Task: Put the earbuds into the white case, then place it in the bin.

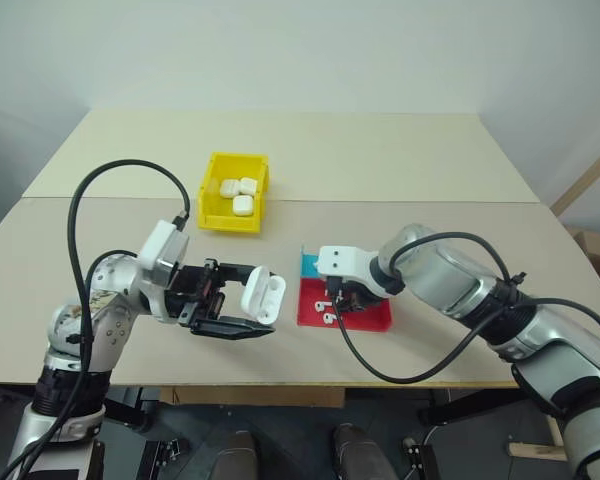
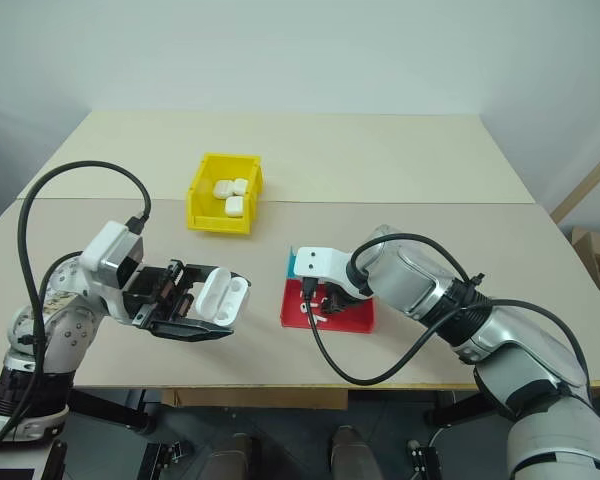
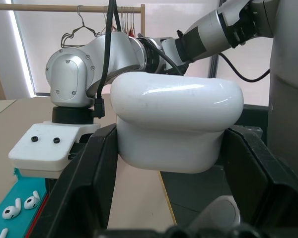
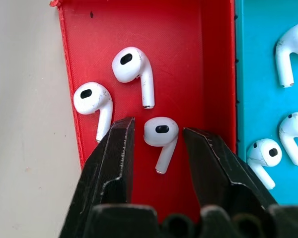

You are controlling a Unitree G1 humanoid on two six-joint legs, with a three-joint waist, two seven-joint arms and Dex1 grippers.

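Note:
My left gripper point(image 1: 256, 300) is shut on the white case point(image 1: 263, 296), held above the table with its lid flipped open; the case sits between the black fingers point(image 3: 92, 168). My right gripper point(image 4: 159, 130) points down into the red tray point(image 4: 174, 49), open, with one earbud point(image 4: 161, 135) lying between its fingers point(image 4: 114, 158) and a gap on each side. Two more earbuds point(image 4: 131, 67) lie beside it in the same tray. The yellow bin point(image 1: 228, 222) stands further back on the table, left of centre.
Three closed white cases point(image 1: 239, 187) lie in the bin. A blue tray point(image 4: 258, 74) adjoins the red one and holds several earbuds point(image 4: 293, 134). The right arm's black cable point(image 1: 380, 370) loops toward the table's front edge.

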